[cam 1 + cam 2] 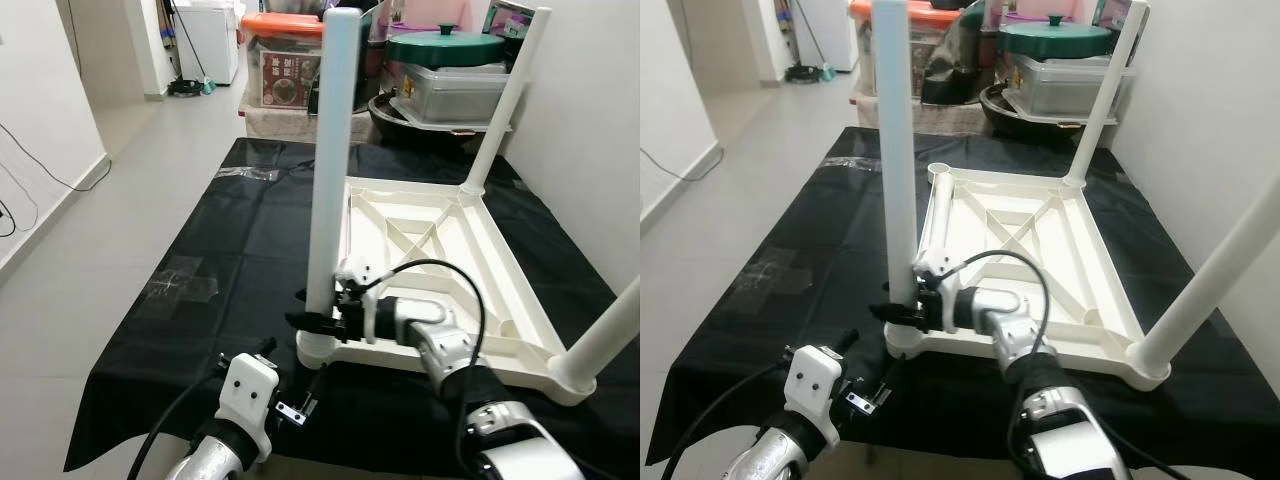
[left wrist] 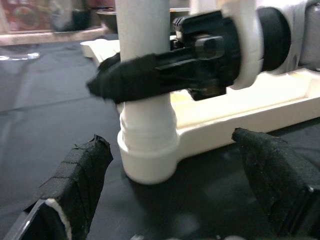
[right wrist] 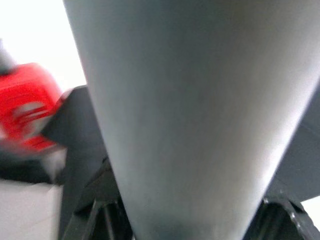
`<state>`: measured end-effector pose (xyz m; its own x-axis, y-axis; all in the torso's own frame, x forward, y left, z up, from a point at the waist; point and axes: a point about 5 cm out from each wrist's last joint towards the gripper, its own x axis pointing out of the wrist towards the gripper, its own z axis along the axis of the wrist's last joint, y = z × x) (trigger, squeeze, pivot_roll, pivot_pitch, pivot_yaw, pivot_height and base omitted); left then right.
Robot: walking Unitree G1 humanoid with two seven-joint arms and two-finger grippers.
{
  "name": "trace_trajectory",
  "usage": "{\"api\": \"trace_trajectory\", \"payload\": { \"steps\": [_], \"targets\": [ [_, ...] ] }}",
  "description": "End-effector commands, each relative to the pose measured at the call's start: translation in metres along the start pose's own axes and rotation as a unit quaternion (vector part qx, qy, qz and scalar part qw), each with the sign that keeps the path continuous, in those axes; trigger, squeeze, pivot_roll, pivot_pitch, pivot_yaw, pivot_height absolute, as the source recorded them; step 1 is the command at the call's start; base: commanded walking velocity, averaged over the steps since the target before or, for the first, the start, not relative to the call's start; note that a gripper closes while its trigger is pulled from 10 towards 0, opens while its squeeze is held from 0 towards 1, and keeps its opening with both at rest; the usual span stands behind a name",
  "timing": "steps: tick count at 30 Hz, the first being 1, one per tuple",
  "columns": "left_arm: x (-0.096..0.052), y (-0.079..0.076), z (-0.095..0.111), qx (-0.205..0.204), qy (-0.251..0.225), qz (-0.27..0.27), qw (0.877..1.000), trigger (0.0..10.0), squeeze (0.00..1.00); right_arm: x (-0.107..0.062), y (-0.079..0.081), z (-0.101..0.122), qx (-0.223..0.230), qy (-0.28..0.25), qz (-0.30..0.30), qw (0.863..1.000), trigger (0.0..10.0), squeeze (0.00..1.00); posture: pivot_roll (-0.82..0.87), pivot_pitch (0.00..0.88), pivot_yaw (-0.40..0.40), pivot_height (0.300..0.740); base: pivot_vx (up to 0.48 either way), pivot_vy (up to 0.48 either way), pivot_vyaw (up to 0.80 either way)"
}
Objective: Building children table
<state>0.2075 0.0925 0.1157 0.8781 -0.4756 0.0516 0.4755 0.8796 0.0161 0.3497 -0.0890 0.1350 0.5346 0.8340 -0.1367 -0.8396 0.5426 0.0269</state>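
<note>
Turning upturned tabletop by near leg [image 1: 330, 180], already in its corner socket [image 2: 149, 162].
Right gripper [image 1: 322, 320] clamped on leg low down; left gripper [image 2: 175, 185] spread wide, empty, just before socket. Next, probably: leg pushed to the right, tabletop swung round.

- Right arm [image 1: 450, 355] reaching forward and inward from the lower right, forearm bent at the elbow, black cable looping over the wrist.
- Right gripper [image 1: 318, 322] level with the base of the near white leg [image 1: 330, 160], just above its corner socket; black fingers [image 2: 130, 82] wrapped around that leg from both sides, clamped against it.
- Left arm [image 1: 215, 455] low and short of the leg, white wrist housing tilted upward.
- Left gripper [image 2: 172, 185] pointed at the foot of the leg, just in front of it and apart from it; fingers [image 2: 80, 172] spread wide, holding nothing.
</note>
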Motion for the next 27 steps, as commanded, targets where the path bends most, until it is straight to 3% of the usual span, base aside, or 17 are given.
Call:
{"api": "trace_trajectory", "payload": {
  "steps": [1,5,6,7,9,11,13,15,16,17,18,19,20,23,24,26,27],
  "targets": [
    [-0.001,0.000,-0.001,0.003,0.001,-0.001,1.000,10.0,0.00,-0.010,-0.013,-0.002,0.026,-0.006,-0.074,0.997,0.0,0.00,0.13,0.000,-0.068,0.740,0.000,0.000,0.00],
    [-0.001,0.000,-0.001,0.002,0.001,-0.003,1.000,10.0,0.00,-0.020,-0.023,-0.005,0.059,-0.026,-0.210,0.975,0.0,0.00,0.13,0.000,-0.066,0.740,0.000,0.000,0.00],
    [-0.001,0.001,-0.001,0.002,0.002,-0.004,1.000,10.0,0.00,-0.028,-0.028,-0.010,0.080,-0.027,-0.315,0.945,0.0,0.00,0.13,0.000,-0.063,0.740,0.000,0.000,0.00],
    [-0.001,0.001,-0.001,0.002,0.002,-0.004,1.000,10.0,0.00,-0.028,-0.028,-0.010,0.080,-0.027,-0.315,0.945,0.0,0.00,0.13,0.000,-0.063,0.740,0.000,0.000,0.00],
    [0.000,0.001,-0.002,0.002,0.003,-0.005,1.000,10.0,0.00,-0.048,-0.028,-0.021,0.122,-0.027,-0.504,0.855,0.0,0.00,0.13,0.000,-0.063,0.740,0.000,0.000,0.00],
    [0.000,0.001,-0.002,0.002,0.003,-0.005,1.000,10.0,0.00,-0.048,-0.028,-0.021,0.122,-0.027,-0.504,0.855,0.0,0.00,0.13,0.000,-0.063,0.740,0.000,0.000,0.00],
    [0.000,0.001,-0.002,0.003,0.003,-0.004,1.000,10.0,0.00,-0.052,-0.015,-0.023,0.161,-0.046,-0.602,0.781,0.0,0.00,0.13,0.000,-0.067,0.740,0.000,0.000,0.00],
    [0.000,0.001,-0.002,0.003,0.003,-0.004,1.000,10.0,0.00,-0.052,-0.015,-0.023,0.161,-0.046,-0.602,0.781,0.0,0.00,0.13,0.000,-0.067,0.740,0.000,0.000,0.00],
    [0.000,0.001,-0.002,0.003,0.003,-0.004,1.000,10.0,0.00,-0.049,-0.010,-0.022,0.173,-0.053,-0.617,0.766,0.0,0.00,0.13,0.000,-0.067,0.740,0.000,0.000,0.00],
    [0.000,0.001,-0.002,0.003,0.003,-0.004,1.000,10.0,0.00,-0.049,-0.010,-0.022,0.173,-0.053,-0.617,0.766,0.0,0.00,0.13,0.000,-0.067,0.740,0.000,0.000,0.00],
    [0.000,0.001,-0.002,0.003,0.004,-0.003,1.000,10.0,0.00,-0.034,-0.003,-0.018,0.186,-0.064,-0.587,0.785,2.8,0.00,0.13,0.000,-0.072,0.740,0.000,0.000,0.00],
    [0.000,0.001,-0.002,0.003,0.004,-0.003,1.000,10.0,0.00,-0.023,0.002,-0.016,0.194,-0.070,-0.561,0.801,2.8,0.00,0.13,0.000,-0.072,0.740,0.000,0.000,0.00],
    [0.000,0.001,-0.002,0.003,0.004,-0.003,1.000,10.0,0.00,-0.014,0.006,-0.013,0.192,-0.076,-0.527,0.824,10.0,0.00,0.13,0.000,-0.073,0.740,0.000,0.000,0.00],
    [0.000,0.001,-0.002,0.003,0.004,-0.002,1.000,10.0,0.00,-0.009,0.009,-0.011,0.189,-0.079,-0.506,0.838,10.0,0.00,0.13,0.000,-0.073,0.740,0.000,0.000,0.00],
    [0.000,0.001,-0.002,0.003,0.004,-0.002,1.000,10.0,0.00,-0.008,0.011,-0.011,0.180,-0.082,-0.492,0.848,10.0,1.00,0.13,0.000,-0.073,0.740,0.000,0.000,0.00],
    [0.000,0.001,-0.002,0.002,0.004,-0.002,1.000,10.0,0.00,-0.007,0.009,-0.010,0.169,-0.096,-0.465,0.864,10.0,0.93,0.13,0.000,-0.075,0.740,0.000,0.000,0.00],
    [0.000,0.001,-0.002,0.002,0.005,-0.002,1.000,10.0,0.00,-0.008,0.008,-0.009,0.166,-0.106,-0.443,0.875,10.0,0.00,0.13,0.000,-0.073,0.740,0.000,0.000,0.00]
  ]
}}
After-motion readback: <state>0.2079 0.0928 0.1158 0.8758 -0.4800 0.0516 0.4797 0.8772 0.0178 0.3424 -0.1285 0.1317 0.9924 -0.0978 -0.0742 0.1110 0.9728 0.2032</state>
